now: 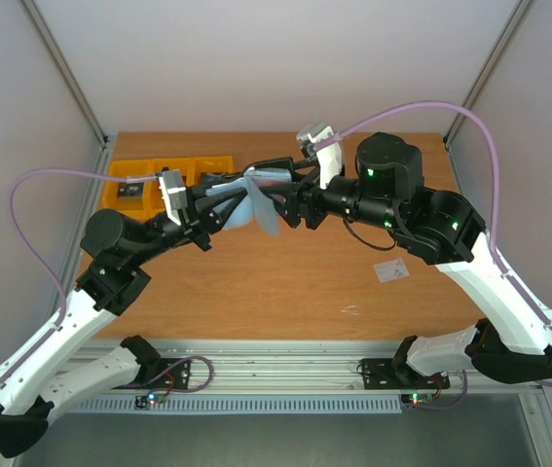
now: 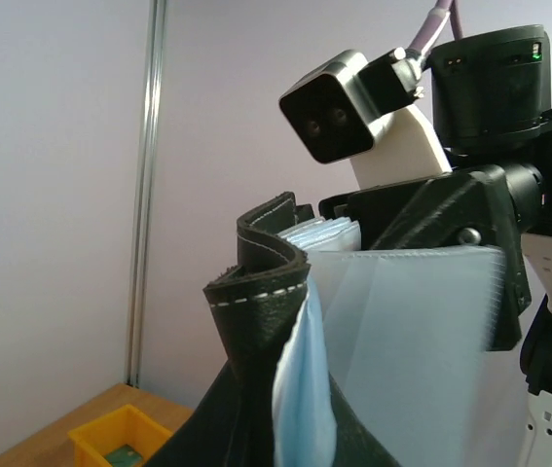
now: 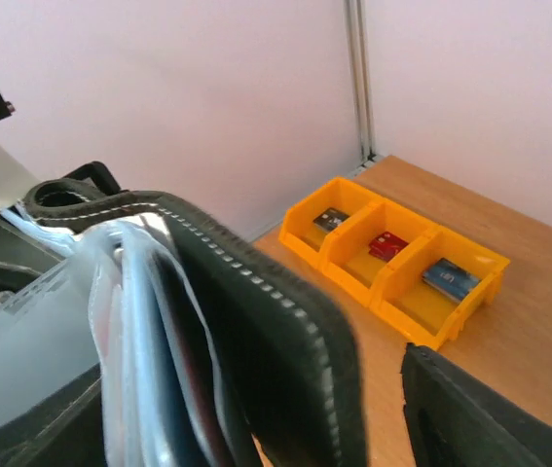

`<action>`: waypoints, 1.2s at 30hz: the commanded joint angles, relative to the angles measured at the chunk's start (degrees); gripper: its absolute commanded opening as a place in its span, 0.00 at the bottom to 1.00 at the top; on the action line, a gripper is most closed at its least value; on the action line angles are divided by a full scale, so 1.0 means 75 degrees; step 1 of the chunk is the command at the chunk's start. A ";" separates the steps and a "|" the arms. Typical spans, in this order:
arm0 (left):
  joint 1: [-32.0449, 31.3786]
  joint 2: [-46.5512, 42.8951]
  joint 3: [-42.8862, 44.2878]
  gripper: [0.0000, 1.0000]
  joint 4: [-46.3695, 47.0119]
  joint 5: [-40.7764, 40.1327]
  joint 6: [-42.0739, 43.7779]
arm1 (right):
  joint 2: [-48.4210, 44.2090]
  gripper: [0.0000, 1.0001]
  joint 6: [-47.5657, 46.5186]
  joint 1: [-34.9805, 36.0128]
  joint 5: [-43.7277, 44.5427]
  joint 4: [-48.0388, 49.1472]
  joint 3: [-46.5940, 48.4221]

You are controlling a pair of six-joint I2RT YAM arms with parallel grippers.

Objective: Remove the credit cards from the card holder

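One card holder (image 1: 264, 216), aloft over the tabletop (image 1: 285, 282).
The left claw (image 1: 225, 204) clenches it, right claw (image 1: 287, 206) gapes; one whitish card (image 1: 390, 269) lies below.

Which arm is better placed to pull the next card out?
Probably right. The left gripper is shut on the card holder, holding it up; the right gripper is open at its pockets, free to reach in.
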 commanded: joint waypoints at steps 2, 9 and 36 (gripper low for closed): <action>-0.0025 -0.0117 -0.0034 0.00 0.0371 0.0300 -0.0066 | 0.0021 0.59 0.0090 -0.0028 0.0169 0.0125 0.0192; -0.0032 -0.0017 -0.0097 0.00 0.0402 0.0191 -0.0269 | 0.0352 0.28 0.0152 -0.0023 -0.0393 -0.0066 0.0272; -0.0164 0.1231 -0.0432 0.64 0.0346 -0.2619 0.1855 | 0.1502 0.01 0.0610 -0.0044 0.1708 -0.0577 0.1186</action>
